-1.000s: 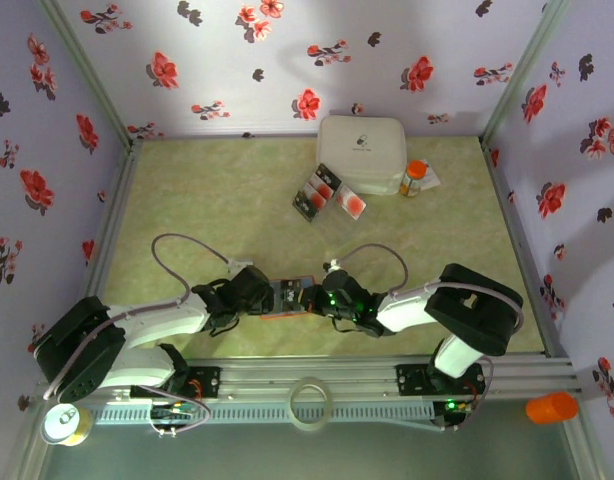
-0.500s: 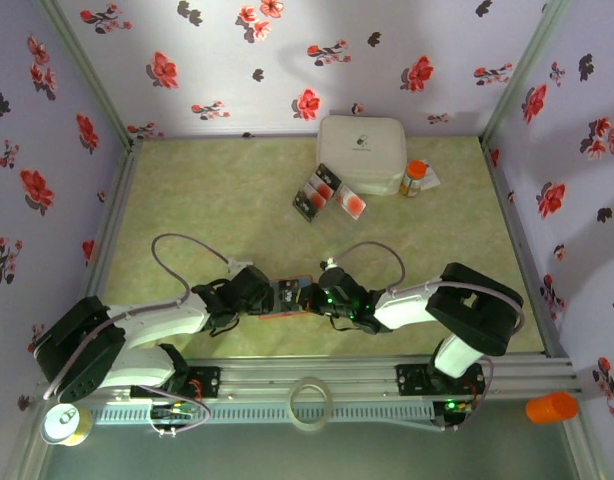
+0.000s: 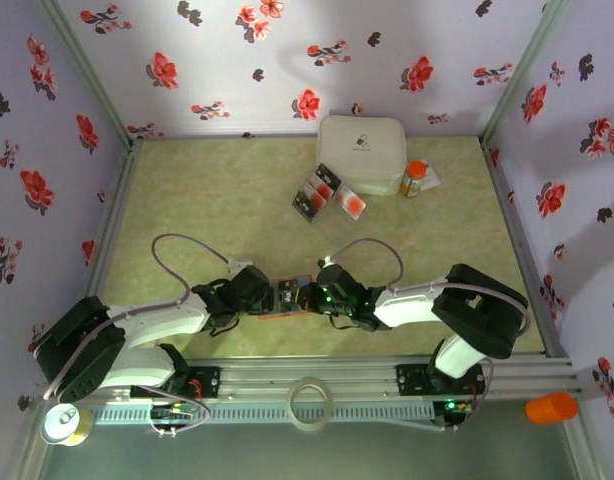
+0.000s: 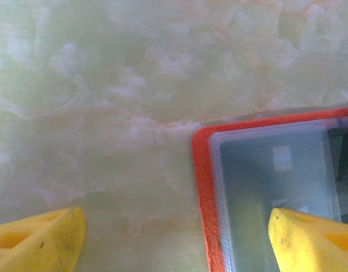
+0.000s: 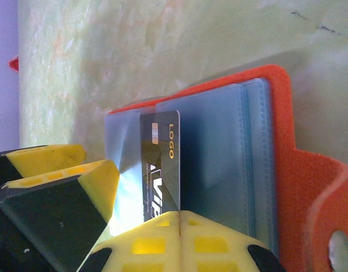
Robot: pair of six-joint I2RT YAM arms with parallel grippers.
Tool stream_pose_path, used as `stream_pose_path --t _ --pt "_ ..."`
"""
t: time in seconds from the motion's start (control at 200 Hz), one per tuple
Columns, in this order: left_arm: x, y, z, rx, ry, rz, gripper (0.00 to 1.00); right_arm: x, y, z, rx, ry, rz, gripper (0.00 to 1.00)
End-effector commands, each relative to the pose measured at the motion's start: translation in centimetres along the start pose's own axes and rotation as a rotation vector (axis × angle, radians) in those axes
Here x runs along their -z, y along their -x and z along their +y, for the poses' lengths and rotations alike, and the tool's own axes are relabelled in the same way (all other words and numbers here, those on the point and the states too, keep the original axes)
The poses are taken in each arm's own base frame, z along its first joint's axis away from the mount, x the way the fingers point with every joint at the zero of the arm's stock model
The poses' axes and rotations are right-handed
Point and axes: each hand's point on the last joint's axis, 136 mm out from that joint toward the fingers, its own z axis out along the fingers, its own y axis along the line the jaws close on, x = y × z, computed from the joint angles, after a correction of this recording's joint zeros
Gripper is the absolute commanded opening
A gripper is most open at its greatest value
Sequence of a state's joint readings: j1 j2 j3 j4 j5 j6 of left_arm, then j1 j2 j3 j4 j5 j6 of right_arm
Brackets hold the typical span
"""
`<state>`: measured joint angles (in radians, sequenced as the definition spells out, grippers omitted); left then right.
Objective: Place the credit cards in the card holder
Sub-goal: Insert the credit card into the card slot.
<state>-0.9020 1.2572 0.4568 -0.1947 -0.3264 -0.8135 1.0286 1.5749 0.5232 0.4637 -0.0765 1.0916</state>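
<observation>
The orange card holder (image 3: 287, 297) lies open near the table's front edge, between my two grippers. My left gripper (image 4: 177, 241) is open, one yellow finger (image 4: 313, 238) over the holder's clear pocket and the other (image 4: 43, 241) over bare table beside its orange edge (image 4: 203, 187). My right gripper (image 5: 178, 218) is shut on a black credit card (image 5: 160, 164) printed LOGO. The card lies flat against the holder's clear sleeves (image 5: 219, 158); I cannot tell whether its far end is inside a pocket. More credit cards (image 3: 327, 195) lie further back on the table.
A white rounded box (image 3: 361, 153) and an orange-capped pill bottle (image 3: 415, 177) stand at the back right, just behind the loose cards. A tape ring (image 3: 310, 402) rests on the front rail. Floral walls close in the left, back and right sides.
My right gripper has shifted slightly left with the card, closer over the holder. The left arm has stayed put.
</observation>
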Motion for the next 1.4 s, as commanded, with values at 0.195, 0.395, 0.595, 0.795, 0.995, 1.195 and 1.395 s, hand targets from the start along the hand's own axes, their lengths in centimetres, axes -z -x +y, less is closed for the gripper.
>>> stream_pose_path --t 0.195,0.395,0.595,0.795,0.995,1.195,1.395 --pt "-0.5 -1.4 1.1 0.016 0.029 0.042 0.85 -0.9 -0.3 0.3 0.020 -0.011 0.044 0.00" --pt "-0.3 -1.1 1.0 0.016 0.029 0.035 0.85 -1.3 -0.4 0.1 0.005 -0.014 0.055 0.00" --pt "0.7 0.9 0.7 0.023 0.025 -0.014 0.86 -1.2 -0.4 0.0 0.004 -0.015 0.054 0.00" --pt "0.9 2.7 0.2 0.025 0.019 -0.039 0.86 -1.3 -0.5 0.0 0.003 -0.016 0.058 0.00" --pt "0.8 3.7 -0.4 0.013 0.002 -0.047 0.86 -1.3 -0.4 0.0 0.002 -0.013 0.056 0.00" --pt "0.5 3.5 -0.6 0.003 -0.002 -0.026 0.86 -1.3 -0.4 0.0 0.003 -0.015 0.056 0.00" --pt "1.3 3.3 2.0 0.118 0.040 -0.074 0.87 -1.6 -0.5 -0.1 0.001 -0.018 0.062 0.00"
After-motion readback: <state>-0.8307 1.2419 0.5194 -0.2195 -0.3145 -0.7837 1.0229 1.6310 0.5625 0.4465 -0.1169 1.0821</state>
